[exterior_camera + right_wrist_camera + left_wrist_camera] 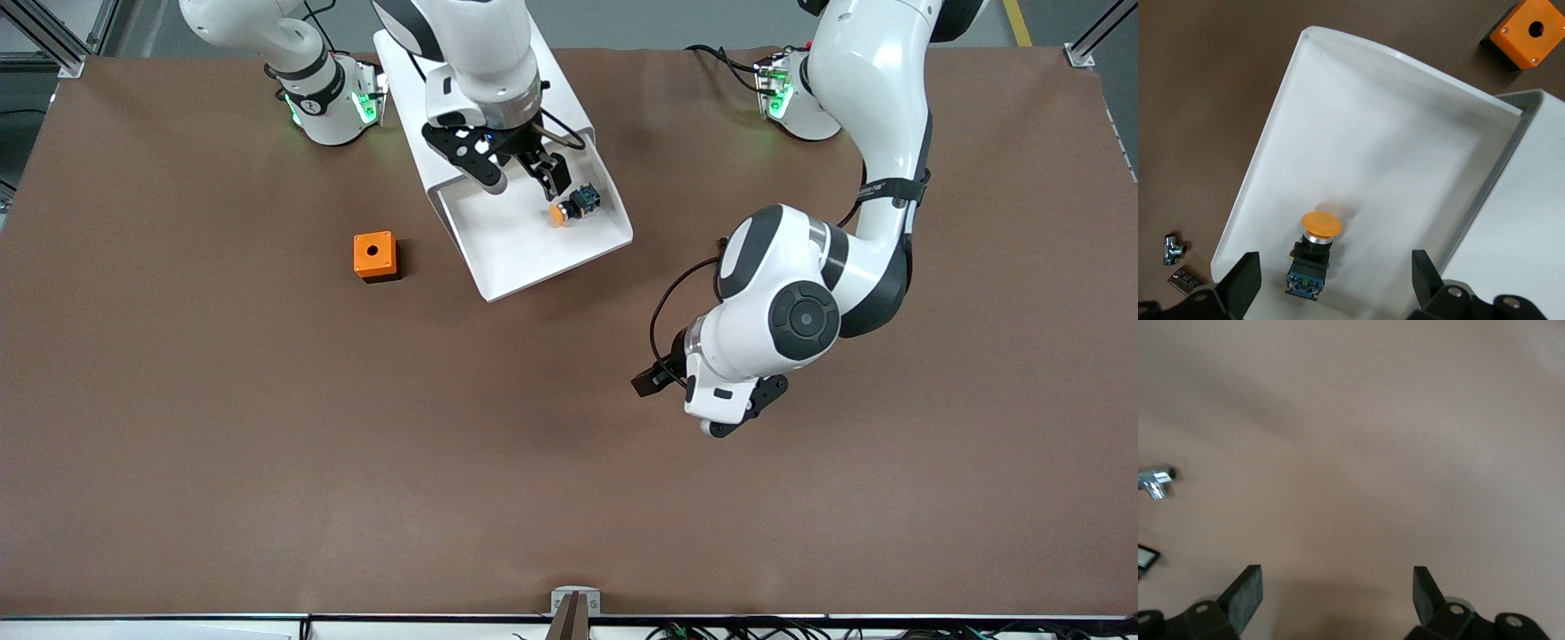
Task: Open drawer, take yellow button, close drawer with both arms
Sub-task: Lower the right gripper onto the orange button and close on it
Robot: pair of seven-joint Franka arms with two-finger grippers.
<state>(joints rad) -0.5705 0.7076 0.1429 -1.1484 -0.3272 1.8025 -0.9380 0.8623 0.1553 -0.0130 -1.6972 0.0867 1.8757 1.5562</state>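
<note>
Button (1313,248) in open drawer (1358,127) under open-fingered right gripper (1331,283); left gripper (1338,593) likewise open, seemingly over bare table (1358,453).

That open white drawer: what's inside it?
The drawer holds only the button, lying on its side, orange cap outward. The right pincer hovers open above it, hiding nothing.

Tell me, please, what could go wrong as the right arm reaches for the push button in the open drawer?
The push button lies on its side near the drawer wall, so the open right end effector might strike that wall or roll it away. The left end effector hovers open over bare table, steadying nothing.
</note>
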